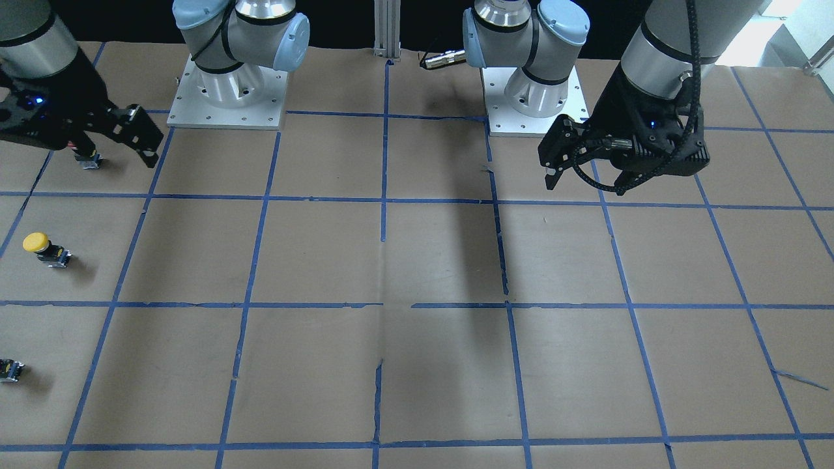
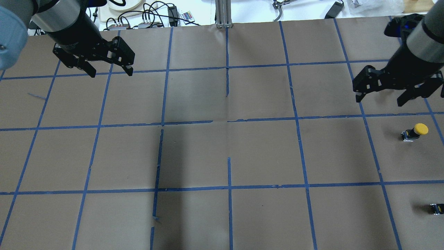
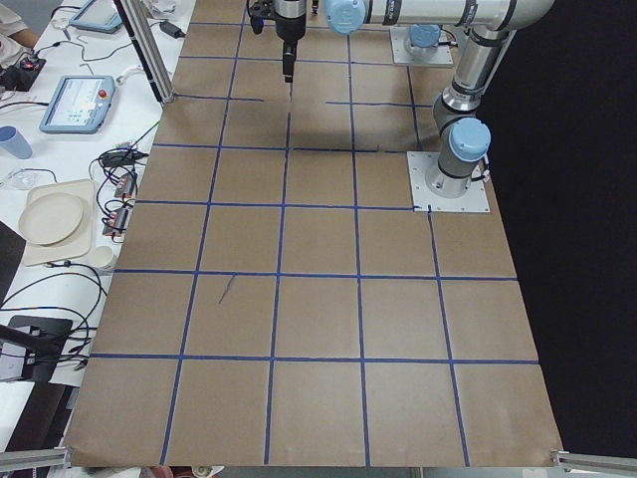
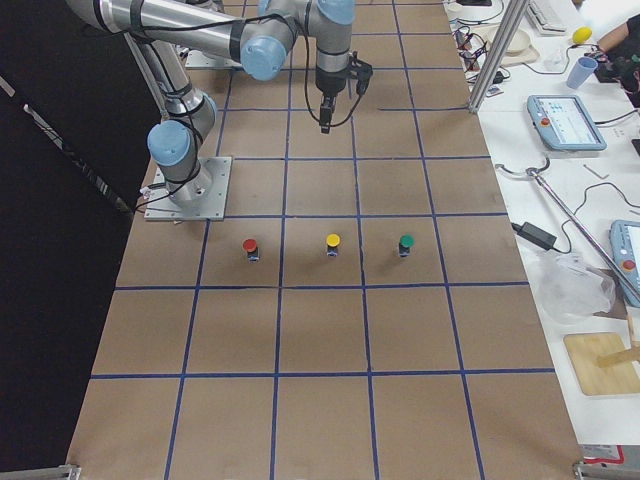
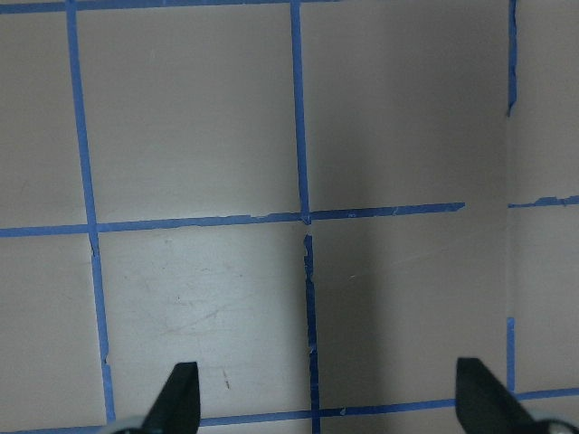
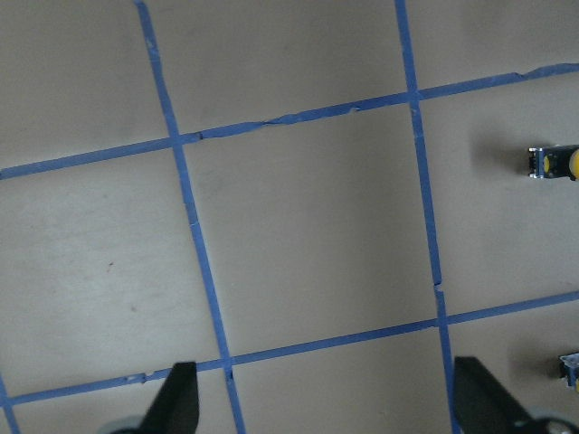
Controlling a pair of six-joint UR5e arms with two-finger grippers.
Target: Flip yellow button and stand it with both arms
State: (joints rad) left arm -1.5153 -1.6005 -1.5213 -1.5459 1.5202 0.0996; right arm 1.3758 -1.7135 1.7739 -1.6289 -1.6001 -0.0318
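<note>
Risk: the left arm (image 2: pixel 66 21) is parked well away and must cross the table (image 2: pixel 222 152). Crowding the right arm (image 2: pixel 425 41) over one small part could make them clash or knock the red-capped button (image 4: pixel 250 247).

Both arms hang raised.

Left gripper (image 2: pixel 111 73) and right gripper (image 2: pixel 378 102) are spread wide, empty.

Yellow button (image 2: pixel 415 132) sits near the right gripper, apart from it.

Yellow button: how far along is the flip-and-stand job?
The standing looks done: the yellow button sits upright on the table. Nothing is in hand; the left gripper and right gripper hang open and empty. No standing remains to be done.
</note>
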